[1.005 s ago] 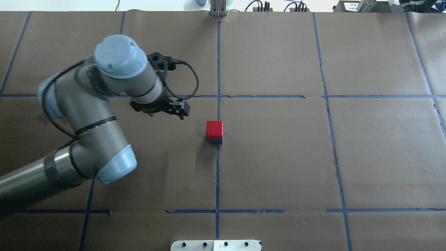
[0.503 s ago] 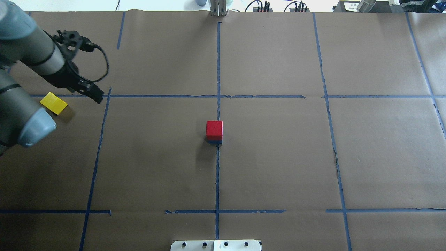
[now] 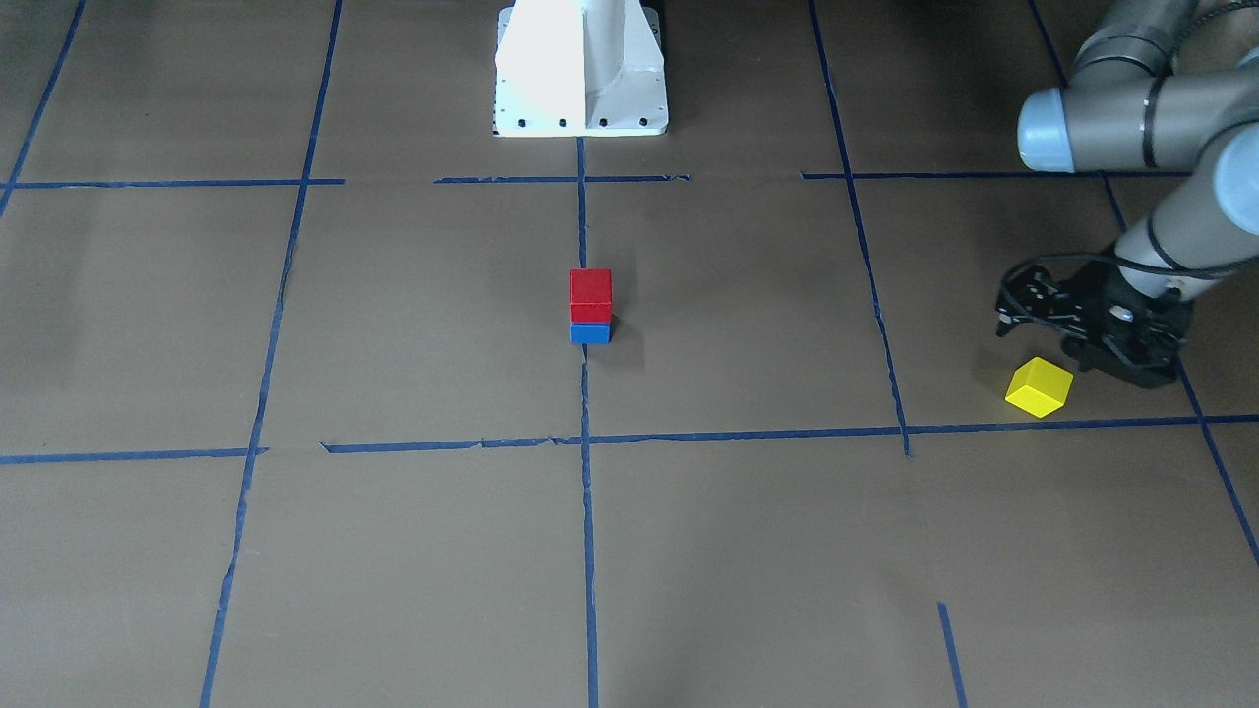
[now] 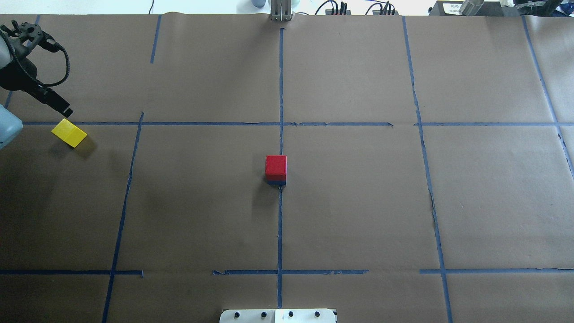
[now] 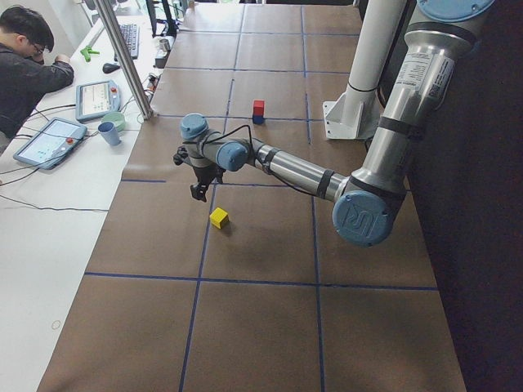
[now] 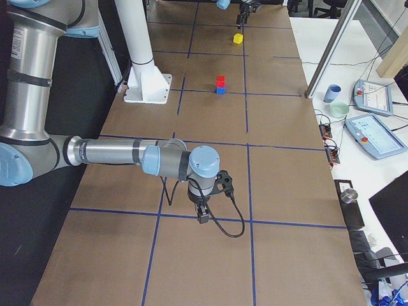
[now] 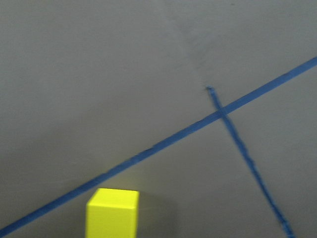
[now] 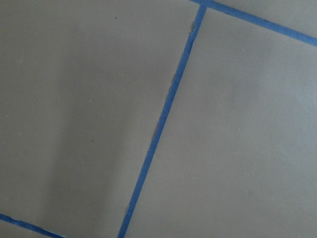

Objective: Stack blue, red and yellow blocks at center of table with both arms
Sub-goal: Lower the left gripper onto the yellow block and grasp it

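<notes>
Two are stacked at the tabletop [image 3: 393,324] centre, red block [image 3: 590,290] on blue block [image 3: 590,333]; the yellow block [image 3: 1038,386] lies well aside, just beside the left arm [image 3: 1175,231] and its jaws (wide open), seemingly next to be grasped.

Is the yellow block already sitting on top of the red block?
No, the yellow block lies on the table, far from the red block.

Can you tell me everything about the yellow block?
The yellow block is a small, bright cube with a dull, matte look and crisp edges. It sits flat on the brown table, far out on the robot's left, turned cornerwise to the blue tape lines and close to one of them. Only the table touches it. The left hand hangs close by, apart from it.
</notes>
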